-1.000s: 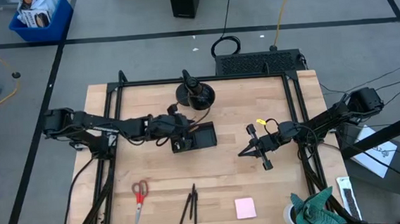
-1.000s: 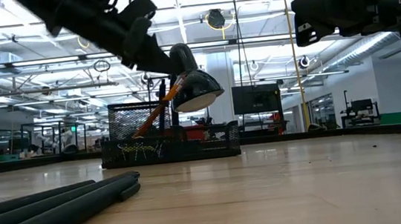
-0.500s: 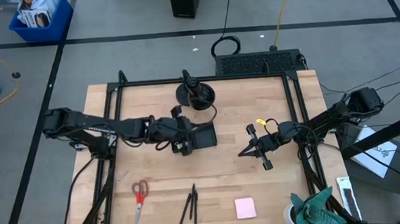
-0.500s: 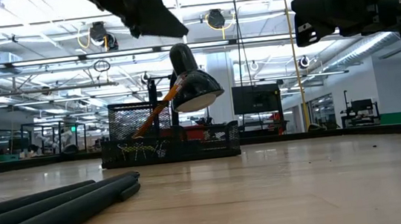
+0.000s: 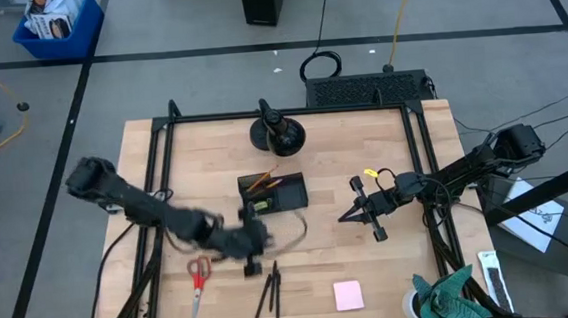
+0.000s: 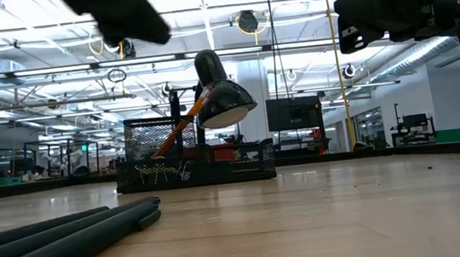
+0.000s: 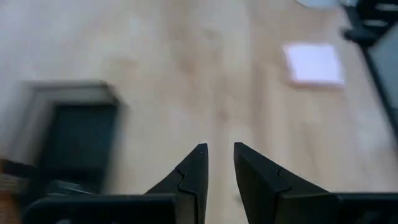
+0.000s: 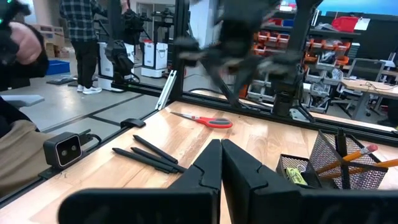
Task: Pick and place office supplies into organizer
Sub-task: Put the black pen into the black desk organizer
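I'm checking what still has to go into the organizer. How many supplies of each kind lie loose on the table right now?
Red-handled scissors: 1
Black pens: 3
Pink sticky-note pad: 1
Total loose on the table: 5
The orange pencils already stand in the organizer and are not counted.

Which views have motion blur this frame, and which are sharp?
High view: the left gripper is smeared, the right gripper and organizer are crisp. Left wrist view: table and pink sticky-note pad blurred, own fingers sharp. Low view: background sharp, near pens soft. Right wrist view: scissors sharp, far arm blurred.
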You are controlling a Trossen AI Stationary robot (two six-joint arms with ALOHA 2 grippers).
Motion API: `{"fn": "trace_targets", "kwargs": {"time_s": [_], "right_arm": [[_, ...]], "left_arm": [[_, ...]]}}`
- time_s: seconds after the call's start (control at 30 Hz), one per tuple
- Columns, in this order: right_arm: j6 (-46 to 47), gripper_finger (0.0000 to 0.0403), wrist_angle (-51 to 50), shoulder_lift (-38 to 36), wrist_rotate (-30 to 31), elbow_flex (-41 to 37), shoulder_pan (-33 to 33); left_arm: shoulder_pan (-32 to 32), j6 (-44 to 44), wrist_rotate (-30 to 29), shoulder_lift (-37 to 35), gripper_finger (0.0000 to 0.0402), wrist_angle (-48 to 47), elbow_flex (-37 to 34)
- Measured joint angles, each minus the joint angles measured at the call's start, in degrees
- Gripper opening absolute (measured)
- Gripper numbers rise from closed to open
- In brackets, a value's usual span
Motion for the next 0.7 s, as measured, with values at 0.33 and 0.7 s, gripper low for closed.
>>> {"fn": "trace_targets", "kwargs": {"time_s": [0.33, 0.7], "right_arm": [[0.0, 0.0000, 1.8, 0.0, 0.0, 0.0, 0.0], [1.5, 0.0000, 1.8, 0.0, 0.0, 0.0, 0.0]], "left_arm": [[-13.0, -19.9, 6.6, 15.9, 0.0081, 3.6, 3.5], [-15.7, -31.4, 4.6, 28.6, 0.0081, -20.8, 23.9]]}}
